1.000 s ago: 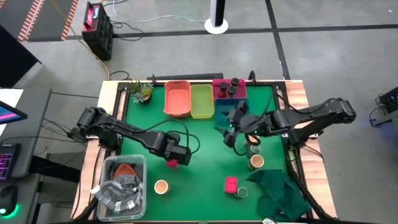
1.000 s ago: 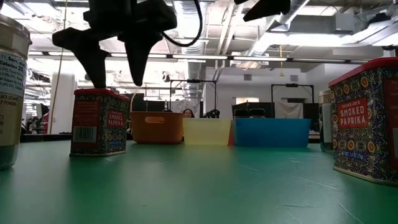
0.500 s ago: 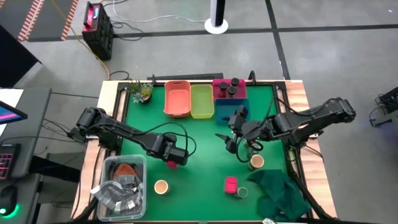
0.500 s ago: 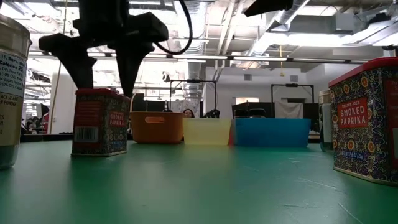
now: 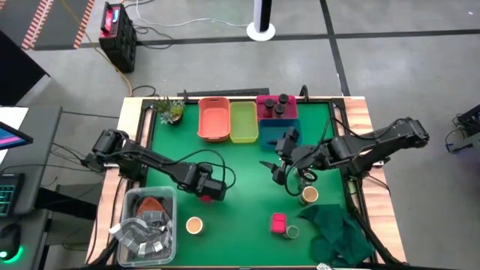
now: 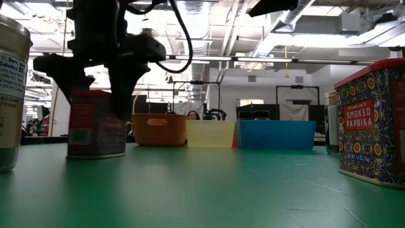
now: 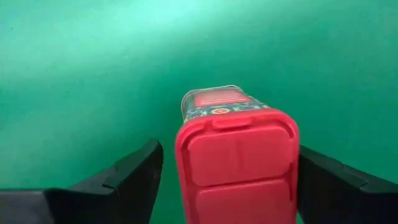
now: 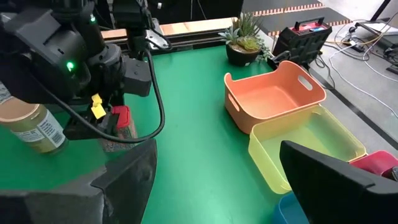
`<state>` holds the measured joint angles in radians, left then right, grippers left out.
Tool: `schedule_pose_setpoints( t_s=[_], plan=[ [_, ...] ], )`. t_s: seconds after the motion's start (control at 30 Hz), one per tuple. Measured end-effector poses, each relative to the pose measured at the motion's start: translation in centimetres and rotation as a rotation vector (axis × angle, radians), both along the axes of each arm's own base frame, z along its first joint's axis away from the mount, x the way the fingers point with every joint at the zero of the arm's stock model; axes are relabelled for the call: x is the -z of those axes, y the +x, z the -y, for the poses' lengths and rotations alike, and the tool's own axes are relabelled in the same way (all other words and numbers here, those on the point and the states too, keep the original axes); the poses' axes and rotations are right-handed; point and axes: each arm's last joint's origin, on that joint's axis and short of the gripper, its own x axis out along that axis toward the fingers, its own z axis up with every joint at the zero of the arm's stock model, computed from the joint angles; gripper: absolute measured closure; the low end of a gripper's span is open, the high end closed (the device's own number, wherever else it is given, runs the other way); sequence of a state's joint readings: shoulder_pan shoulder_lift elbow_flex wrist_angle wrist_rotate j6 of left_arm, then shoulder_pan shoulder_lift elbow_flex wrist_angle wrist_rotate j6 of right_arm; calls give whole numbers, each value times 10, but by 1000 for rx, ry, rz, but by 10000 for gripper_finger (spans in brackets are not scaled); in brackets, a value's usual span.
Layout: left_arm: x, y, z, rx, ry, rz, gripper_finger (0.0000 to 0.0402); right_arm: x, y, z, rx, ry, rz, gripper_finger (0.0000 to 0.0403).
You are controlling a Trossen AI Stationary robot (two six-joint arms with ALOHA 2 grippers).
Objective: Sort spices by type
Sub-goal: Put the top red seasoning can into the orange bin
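A pink-lidded spice tin [image 7: 236, 155] stands upright on the green table, left of centre [image 5: 204, 198]. My left gripper [image 7: 230, 149] points down over it, open, one finger on each side of the tin's upper part [image 6: 96, 95]. My right gripper [image 5: 281, 176] hangs open above the table right of centre, nothing between its fingers [image 8: 217, 149]. A second pink tin [image 5: 278, 222], a green-capped jar [image 5: 292, 232] and two tan-topped jars [image 5: 194, 225] [image 5: 308, 196] stand on the near half. Dark-capped jars [image 5: 276, 106] sit in the pink bin. My left gripper straddles the tin's lid end [image 7: 186, 143] from above, fingers pointing down at its two opposite sides. A gap shows beside one finger [image 7: 146, 168]; the other finger [image 7: 317, 174] stands right at the tin's edge, and I cannot tell whether it touches. The tin stands on the table.
Orange [image 5: 214, 118], yellow-green [image 5: 244, 121], pink and blue [image 5: 271, 132] bins line the far edge, with a potted plant [image 5: 169, 111] at far left. A clear tub [image 5: 146, 221] sits near left and a dark green cloth [image 5: 337, 232] near right.
My left gripper has come straight down from above the pink-lidded tin, so that its fingers now reach past the lid on both sides.
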<state>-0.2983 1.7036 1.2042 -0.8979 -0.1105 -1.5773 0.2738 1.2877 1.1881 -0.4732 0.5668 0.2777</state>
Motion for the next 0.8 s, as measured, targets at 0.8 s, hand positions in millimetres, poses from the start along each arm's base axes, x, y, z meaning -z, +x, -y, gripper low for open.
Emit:
schedule_pose_setpoints(
  t_s=[0.8],
  plan=[
    [-76, 13, -129, 223, 95, 118, 189, 10, 6, 37, 62, 120, -75, 38]
  ],
)
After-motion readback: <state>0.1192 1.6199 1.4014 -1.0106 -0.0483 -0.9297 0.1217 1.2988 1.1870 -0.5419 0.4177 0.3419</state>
